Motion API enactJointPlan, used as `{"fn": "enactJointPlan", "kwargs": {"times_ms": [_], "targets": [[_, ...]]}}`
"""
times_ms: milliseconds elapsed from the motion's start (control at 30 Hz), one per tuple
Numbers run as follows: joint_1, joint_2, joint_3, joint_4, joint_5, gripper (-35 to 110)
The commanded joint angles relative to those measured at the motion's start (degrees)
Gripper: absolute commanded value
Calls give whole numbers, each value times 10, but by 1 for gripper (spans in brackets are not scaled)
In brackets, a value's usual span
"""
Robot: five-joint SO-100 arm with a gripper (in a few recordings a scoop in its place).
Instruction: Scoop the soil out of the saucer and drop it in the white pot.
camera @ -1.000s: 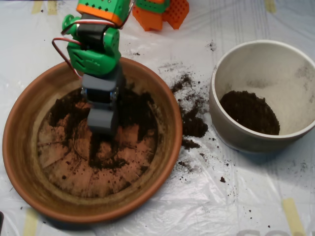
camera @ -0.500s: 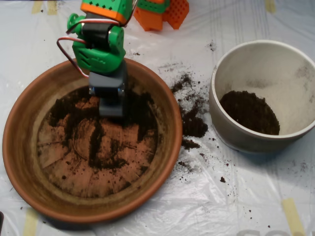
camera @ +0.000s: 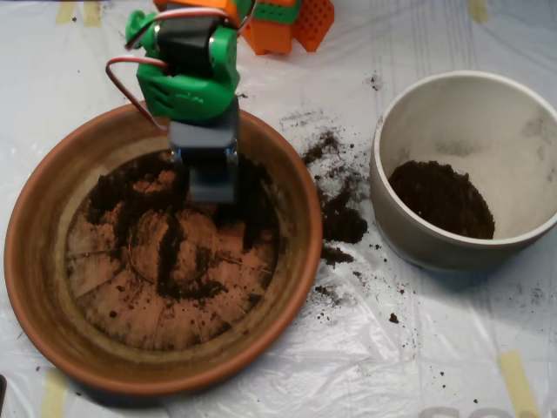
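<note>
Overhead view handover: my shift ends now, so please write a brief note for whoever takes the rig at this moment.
Scoop: over the far side of the saucer, above the soil there.
Soil: thin smears and clumps across the saucer's ridged base, mostly toward the far half.
White pot: right of the saucer, already holding a dark pile of soil.
Spilled soil: scattered on the plastic sheet between saucer and pot.
Done: part of the soil is in the pot.
Left: scoop the rest from the saucer and drop it in the pot.
</note>
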Motion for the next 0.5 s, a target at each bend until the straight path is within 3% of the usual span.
{"fn": "enactJointPlan", "kwargs": {"times_ms": [0,467], "targets": [[-24,91,-95,49,6,-1],[-244,258,-148,142,-12,-1]]}}
